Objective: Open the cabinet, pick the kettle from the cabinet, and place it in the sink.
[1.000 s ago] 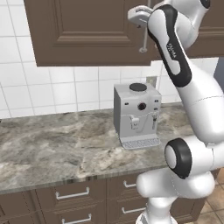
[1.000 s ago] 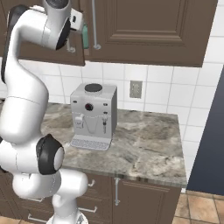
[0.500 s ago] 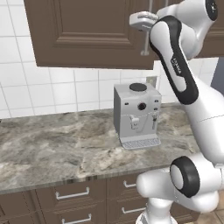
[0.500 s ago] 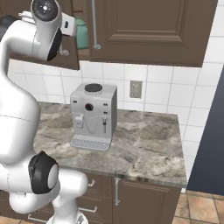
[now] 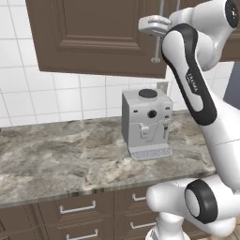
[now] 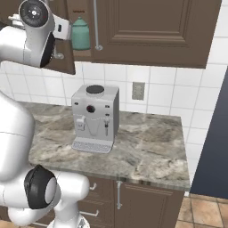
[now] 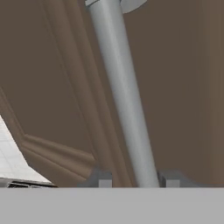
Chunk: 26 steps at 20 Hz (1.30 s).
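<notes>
Left base view: the gripper (image 5: 156,29) sits at the cabinet (image 5: 93,37) door handle (image 5: 155,47).

Right base view: the door stands ajar; the kettle (image 6: 80,34) sits inside on the shelf, above the coffee machine (image 6: 94,118).

Hand view: the fingertips (image 7: 101,180) straddle the handle (image 7: 124,96), narrowly parted; contact cannot be told.

Silver bar handle (image 7: 124,100) of cabinet (image 7: 52,87) runs between gripper (image 7: 136,180) fingertips (image 7: 103,180), tilted across brown door panel.
</notes>
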Available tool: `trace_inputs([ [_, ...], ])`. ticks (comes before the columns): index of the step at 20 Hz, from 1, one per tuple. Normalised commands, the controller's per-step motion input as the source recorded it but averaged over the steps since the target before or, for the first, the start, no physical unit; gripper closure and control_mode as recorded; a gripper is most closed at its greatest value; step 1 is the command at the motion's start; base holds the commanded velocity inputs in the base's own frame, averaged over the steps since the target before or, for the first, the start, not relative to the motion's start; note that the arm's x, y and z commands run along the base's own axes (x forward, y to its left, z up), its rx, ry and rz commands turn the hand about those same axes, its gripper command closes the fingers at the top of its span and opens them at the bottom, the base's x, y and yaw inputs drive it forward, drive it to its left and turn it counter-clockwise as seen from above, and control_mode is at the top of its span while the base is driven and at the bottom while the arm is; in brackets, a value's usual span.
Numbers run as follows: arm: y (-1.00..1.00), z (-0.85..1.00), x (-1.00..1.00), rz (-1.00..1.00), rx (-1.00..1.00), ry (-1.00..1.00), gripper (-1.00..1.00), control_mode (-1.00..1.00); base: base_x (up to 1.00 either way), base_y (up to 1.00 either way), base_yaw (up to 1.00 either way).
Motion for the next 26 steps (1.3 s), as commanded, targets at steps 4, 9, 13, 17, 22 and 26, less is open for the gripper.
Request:
trace_inputs([
  [4,0.35,0.00,-0.42,0.00,0.00,0.00,1.00,-1.00,0.00,0.00,0.00],
  [9,0.36,0.00,-0.47,0.01,0.00,-0.02,1.00,-1.00,0.00,0.00,0.00],
  [13,0.38,0.00,-0.45,0.00,0.00,-0.01,1.00,-1.00,0.00,0.00,0.00],
  [17,0.38,0.00,-0.44,0.00,0.00,0.00,1.00,-1.00,0.00,0.00,0.00],
  [22,0.41,-0.01,-0.42,0.01,0.01,-0.01,1.00,-1.00,0.00,0.00,0.00],
  [26,0.44,-0.04,-0.38,0.00,0.00,-0.02,1.00,-1.00,0.00,0.00,0.00],
])
